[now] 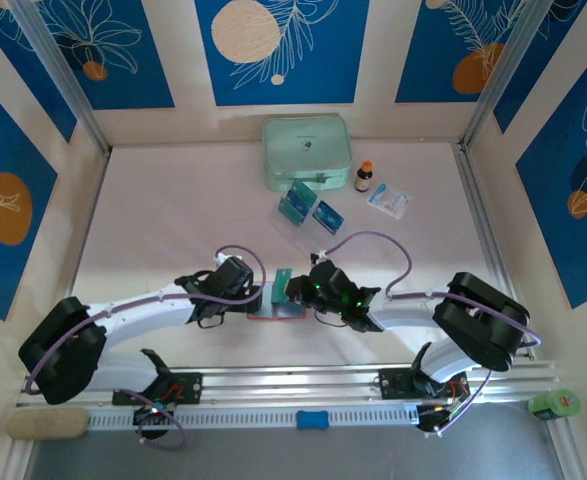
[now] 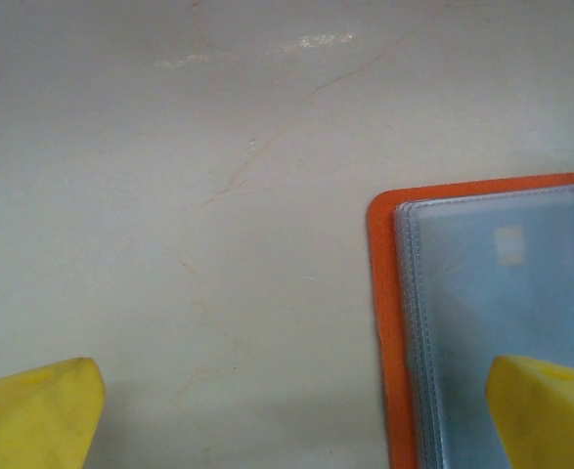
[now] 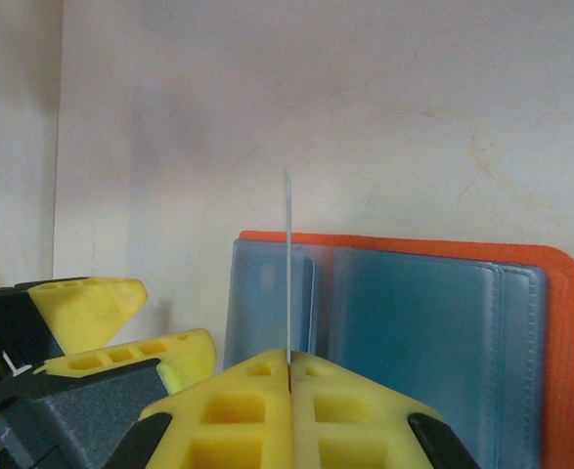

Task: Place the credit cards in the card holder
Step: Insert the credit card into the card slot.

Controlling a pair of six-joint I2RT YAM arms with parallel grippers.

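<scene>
The left pincer (image 2: pixel 288 401) is standing wide open and gripping nothing, its yellow fingertips (image 2: pixel 37 415) hanging low over the pale table (image 2: pixel 169 195). The card holder (image 2: pixel 382 322) is lying open and flat beneath that pincer's right-hand fingertip, with its orange border showing and its greyish-blue pockets facing up. Whether the fingertip is touching the pocket cannot be told.

In the overhead view, the left pincer (image 1: pixel 256 298) and the right pincer (image 1: pixel 295 290) are facing each other closely across the card holder (image 1: pixel 273 313). The right pincer (image 3: pixel 288 360) is clamped shut on one credit card (image 3: pixel 288 254), gripping its near edge. The card is standing edge-on over the left-hand pockets of the card holder (image 3: pixel 558 322); whether its far end is entering a pocket cannot be told.

Three more credit cards (image 1: pixel 296 203) (image 1: pixel 326 216) are lying well beyond the right pincer, apart from the card holder and just in front of a mint-green case (image 1: pixel 306 153). A small brown bottle (image 1: pixel 363 176) and a white sachet (image 1: pixel 388 200) are sitting to their right.
</scene>
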